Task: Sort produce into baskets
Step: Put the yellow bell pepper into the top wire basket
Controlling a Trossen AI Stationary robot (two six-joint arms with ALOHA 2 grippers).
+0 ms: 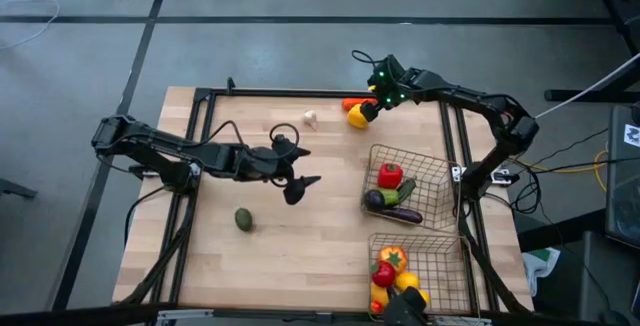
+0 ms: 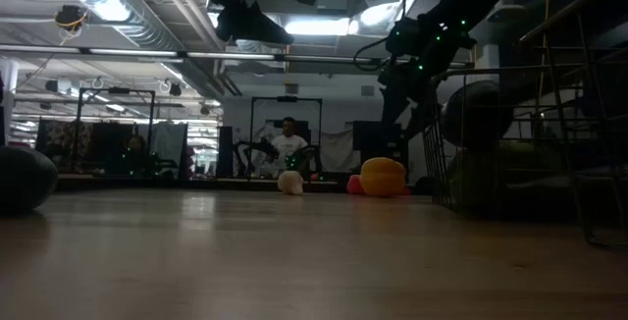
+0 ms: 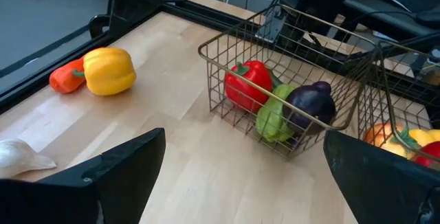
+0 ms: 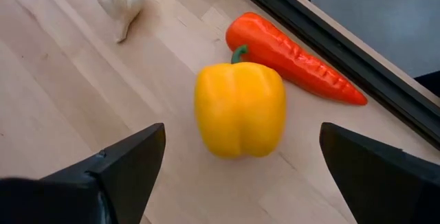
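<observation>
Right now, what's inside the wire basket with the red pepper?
The bronze wire-mesh basket holds a red bell pepper, a green vegetable and a purple eggplant. Anything beneath them is hidden.

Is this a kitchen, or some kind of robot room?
Probably a robot lab or workshop, not a kitchen. A wooden table in a black frame stands on a bare grey floor, with exposed ceiling ducts and strip lights overhead, and a person beyond.

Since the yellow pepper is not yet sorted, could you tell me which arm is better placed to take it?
Right, probably. The right gripper hangs over the yellow pepper with jaws open either side of it. The left gripper is mid-table, farther away.
</observation>
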